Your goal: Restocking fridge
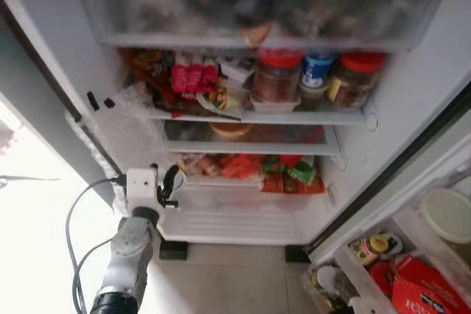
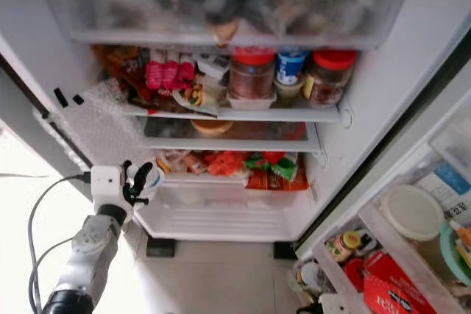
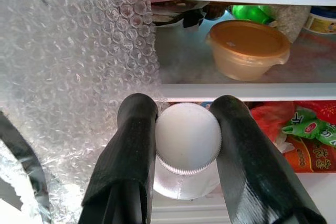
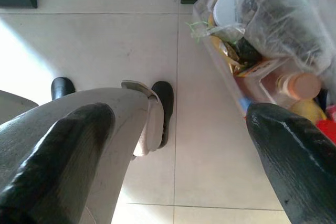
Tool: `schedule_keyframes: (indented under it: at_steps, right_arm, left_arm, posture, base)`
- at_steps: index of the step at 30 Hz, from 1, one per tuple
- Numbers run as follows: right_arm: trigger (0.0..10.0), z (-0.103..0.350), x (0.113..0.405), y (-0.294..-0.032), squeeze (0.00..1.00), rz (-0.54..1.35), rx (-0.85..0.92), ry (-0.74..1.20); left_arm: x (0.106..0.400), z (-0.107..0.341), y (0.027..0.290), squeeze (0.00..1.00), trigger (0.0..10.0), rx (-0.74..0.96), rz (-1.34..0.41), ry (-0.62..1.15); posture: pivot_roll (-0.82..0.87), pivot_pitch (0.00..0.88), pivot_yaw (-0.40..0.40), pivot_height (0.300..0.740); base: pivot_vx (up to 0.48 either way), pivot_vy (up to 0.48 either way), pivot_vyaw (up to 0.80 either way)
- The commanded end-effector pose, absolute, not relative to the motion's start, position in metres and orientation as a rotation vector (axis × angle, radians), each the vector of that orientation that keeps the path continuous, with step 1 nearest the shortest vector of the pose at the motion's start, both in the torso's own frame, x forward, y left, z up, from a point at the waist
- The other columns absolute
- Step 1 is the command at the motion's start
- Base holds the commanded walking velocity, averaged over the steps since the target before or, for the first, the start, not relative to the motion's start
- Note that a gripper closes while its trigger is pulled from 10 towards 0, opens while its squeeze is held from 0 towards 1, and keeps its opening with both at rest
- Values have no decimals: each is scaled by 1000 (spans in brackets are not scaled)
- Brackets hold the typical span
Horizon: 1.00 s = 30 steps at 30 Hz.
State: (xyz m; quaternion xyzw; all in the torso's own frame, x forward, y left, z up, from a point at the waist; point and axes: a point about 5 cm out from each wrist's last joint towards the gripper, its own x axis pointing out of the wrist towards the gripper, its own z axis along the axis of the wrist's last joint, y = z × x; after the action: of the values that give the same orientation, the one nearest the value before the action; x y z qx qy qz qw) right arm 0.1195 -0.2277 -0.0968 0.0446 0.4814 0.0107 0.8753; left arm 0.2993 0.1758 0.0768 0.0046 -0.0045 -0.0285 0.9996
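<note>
A home kitchen: an open fridge [image 1: 412, 108] crammed with jars [image 1: 277, 75] and food packets [image 1: 283, 173], standing on a tiled floor [image 1: 235, 277].

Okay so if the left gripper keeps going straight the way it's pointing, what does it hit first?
Probably the bubble wrap sheet on the fridge's left wall, or the white shelf edge just ahead. The left gripper, shut on a white-capped bottle, points there; depth is unclear.

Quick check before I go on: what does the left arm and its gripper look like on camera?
The left arm is silver with rounded joints, ending in a white boxy wrist block. A thin grey cable loops from it. The left gripper has two long, matte black fingers.
</note>
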Motion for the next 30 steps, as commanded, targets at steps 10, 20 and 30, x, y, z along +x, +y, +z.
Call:
schedule_keyframes:
  at_steps: [10,20,30]
  right_arm:
    - [10000,-100,109,-230,0,20,96,1044]
    - [10000,-100,108,-229,0,25,98,1050]
    - [10000,-100,106,-230,0,1,97,1048]
  left_arm:
    - [297,77,175,0,10000,2,-61,-25]
    - [297,77,176,0,10000,5,-59,-26]
    - [296,77,177,0,10000,10,-55,-22]
  posture:
    - [13,143,-13,740]
    - [15,146,-13,740]
    - [16,151,-14,740]
  base:
    - [0,0,0]
    - [0,0,0]
    - [0,0,0]
